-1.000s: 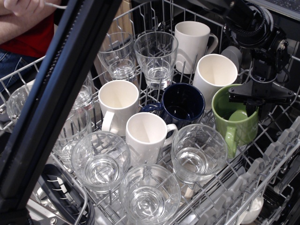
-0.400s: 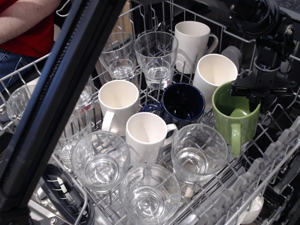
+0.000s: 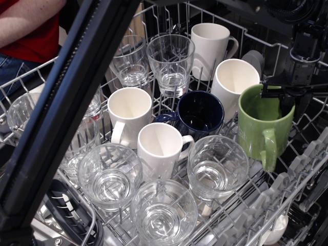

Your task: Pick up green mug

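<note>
The green mug (image 3: 259, 130) is a glossy olive-green mug with its loop handle facing front right. It hangs upright at the right side of the dishwasher rack (image 3: 287, 200), raised above the tines. My black gripper (image 3: 287, 97) comes down from the upper right and is shut on the mug's far right rim, with one finger inside the mug and one outside. The mug's base is partly hidden by a glass.
A dark navy mug (image 3: 200, 114) and white mugs (image 3: 234, 82), (image 3: 160, 146), (image 3: 129, 110) stand to the mug's left. Several clear glasses (image 3: 218, 166) fill the front and back. A black bar (image 3: 66, 102) crosses the left foreground. A person in red (image 3: 31, 25) is at the top left.
The gripper has risen and shifted right with the green mug in it. The mug has come up out of the rack and now sits higher and straighter.
</note>
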{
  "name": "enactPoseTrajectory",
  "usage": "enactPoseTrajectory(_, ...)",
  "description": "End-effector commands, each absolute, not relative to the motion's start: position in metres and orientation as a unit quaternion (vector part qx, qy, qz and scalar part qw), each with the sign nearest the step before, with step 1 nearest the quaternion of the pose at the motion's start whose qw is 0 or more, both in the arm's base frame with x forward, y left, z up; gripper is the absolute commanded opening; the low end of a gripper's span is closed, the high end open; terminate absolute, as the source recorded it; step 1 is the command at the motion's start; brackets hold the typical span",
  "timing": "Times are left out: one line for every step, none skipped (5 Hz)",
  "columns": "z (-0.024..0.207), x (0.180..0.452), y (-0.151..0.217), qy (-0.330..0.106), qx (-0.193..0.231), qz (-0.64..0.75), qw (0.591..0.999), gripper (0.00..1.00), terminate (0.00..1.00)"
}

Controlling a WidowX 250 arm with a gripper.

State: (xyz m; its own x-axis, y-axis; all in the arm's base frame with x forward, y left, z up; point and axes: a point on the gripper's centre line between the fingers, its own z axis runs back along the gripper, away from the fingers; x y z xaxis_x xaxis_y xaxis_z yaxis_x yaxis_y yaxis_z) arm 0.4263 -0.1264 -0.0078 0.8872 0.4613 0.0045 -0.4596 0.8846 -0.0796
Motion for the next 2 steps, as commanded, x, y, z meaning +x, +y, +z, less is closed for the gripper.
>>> enactPoseTrajectory(0.12,0.444,-0.122,-0.076,-0.131,0.246,0.957,0.0,0.0)
enactPoseTrajectory(0.13,0.424,-0.118,-0.068,-0.131,0.239,0.96,0.0,1.0)
